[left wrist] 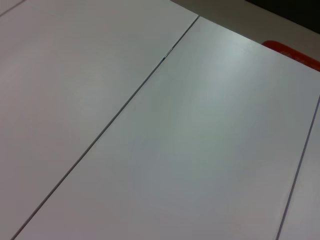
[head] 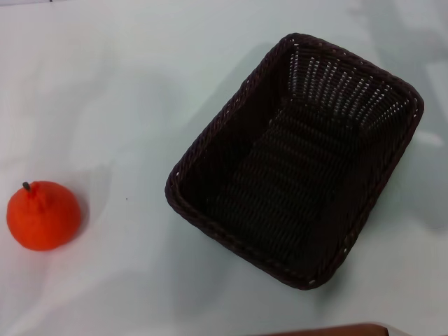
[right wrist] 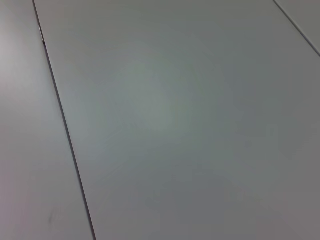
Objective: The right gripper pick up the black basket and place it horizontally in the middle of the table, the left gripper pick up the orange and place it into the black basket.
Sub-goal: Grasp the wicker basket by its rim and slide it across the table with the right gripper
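Note:
The black basket (head: 297, 161) sits on the white table (head: 126, 91) right of centre in the head view. It is turned diagonally, its long axis running from near left to far right, and it is empty. The orange (head: 43, 215) rests on the table at the near left, its dark stem up, well apart from the basket. Neither gripper shows in any view. Both wrist views show mostly pale flat panels with thin dark seams.
A brown edge (head: 329, 330) shows at the bottom of the head view. A red strip (left wrist: 292, 54) shows at the edge of the left wrist view. Open table surface lies between the orange and the basket.

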### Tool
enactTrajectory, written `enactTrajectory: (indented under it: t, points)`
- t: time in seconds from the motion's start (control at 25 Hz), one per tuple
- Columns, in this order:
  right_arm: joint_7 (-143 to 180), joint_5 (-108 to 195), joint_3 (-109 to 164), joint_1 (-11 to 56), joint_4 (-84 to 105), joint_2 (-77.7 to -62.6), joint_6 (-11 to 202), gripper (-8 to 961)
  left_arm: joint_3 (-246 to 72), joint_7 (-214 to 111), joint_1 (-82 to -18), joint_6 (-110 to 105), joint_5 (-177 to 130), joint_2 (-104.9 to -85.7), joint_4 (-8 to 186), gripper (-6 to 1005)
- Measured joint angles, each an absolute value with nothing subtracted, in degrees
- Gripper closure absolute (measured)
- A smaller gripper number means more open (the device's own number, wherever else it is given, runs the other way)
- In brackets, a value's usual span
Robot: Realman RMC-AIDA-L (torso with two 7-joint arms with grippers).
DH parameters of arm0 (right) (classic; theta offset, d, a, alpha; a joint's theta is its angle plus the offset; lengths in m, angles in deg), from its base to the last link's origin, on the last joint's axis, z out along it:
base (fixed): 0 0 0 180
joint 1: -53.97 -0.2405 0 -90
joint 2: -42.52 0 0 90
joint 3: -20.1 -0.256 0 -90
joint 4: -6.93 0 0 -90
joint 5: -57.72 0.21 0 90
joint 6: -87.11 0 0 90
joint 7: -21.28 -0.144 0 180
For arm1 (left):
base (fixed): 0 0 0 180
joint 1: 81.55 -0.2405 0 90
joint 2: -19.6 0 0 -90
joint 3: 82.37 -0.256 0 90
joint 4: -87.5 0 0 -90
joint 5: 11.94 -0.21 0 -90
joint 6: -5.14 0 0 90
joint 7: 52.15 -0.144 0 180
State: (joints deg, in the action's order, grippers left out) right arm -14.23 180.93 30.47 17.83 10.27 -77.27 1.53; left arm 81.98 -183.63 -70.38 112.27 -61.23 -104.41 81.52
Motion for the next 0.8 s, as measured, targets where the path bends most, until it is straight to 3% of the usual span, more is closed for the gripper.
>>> enactTrajectory:
  t: [0.8]
  points:
    - [-19.7,180.4,35.6,17.3,13.0,-76.72,7.2,216,82.3,-183.6,-70.0,112.1,-61.1,-104.32,81.4,107]
